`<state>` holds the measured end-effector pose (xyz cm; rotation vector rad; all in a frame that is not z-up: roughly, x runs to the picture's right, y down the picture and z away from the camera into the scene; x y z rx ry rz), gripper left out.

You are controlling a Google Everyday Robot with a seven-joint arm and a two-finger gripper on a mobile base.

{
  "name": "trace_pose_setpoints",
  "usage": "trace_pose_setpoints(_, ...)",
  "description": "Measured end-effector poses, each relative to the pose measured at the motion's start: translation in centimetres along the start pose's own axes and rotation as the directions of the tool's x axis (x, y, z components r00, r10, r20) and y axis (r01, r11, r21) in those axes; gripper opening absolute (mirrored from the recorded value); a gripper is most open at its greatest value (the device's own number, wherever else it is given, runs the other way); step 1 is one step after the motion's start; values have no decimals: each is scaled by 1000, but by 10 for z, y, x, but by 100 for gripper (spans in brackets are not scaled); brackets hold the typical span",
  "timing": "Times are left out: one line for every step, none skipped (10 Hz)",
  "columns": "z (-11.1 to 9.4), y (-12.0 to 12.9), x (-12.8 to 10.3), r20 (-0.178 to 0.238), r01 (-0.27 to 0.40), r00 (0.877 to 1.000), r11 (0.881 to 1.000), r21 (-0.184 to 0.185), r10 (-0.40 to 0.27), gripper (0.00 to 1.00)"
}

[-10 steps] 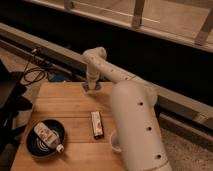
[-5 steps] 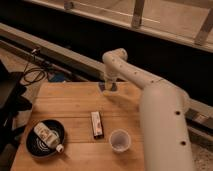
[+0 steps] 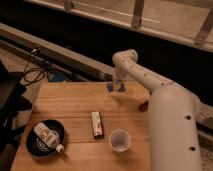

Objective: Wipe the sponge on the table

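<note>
The tabletop (image 3: pixel 75 102) is showing matt, light-brown wooden planks with plain grain. The arm (image 3: pixel 170 120) is wearing a smooth white shell, plastic by the look, catching a soft sheen. Its claw (image 3: pixel 116 86) is hanging at the tabletop's far edge, right of the middle. The near cup (image 3: pixel 119 140) is looking like clear, thin plastic. The black plate (image 3: pixel 33 147), near left, is gleaming faintly, smooth and glossy.

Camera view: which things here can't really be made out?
Pincer's fingers: just blue patches by the table's far edge; their exact shape is too small to tell.
Table's right side: hidden by the robot arm; near edge cut off by the frame.
White bottle on the black plate: label too small to read.
</note>
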<state>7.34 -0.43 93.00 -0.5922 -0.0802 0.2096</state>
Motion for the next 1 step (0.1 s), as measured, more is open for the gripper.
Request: trace_pose_setpoints(2, 2, -8, -9, 9, 1000, 1000, -3, -9, 47)
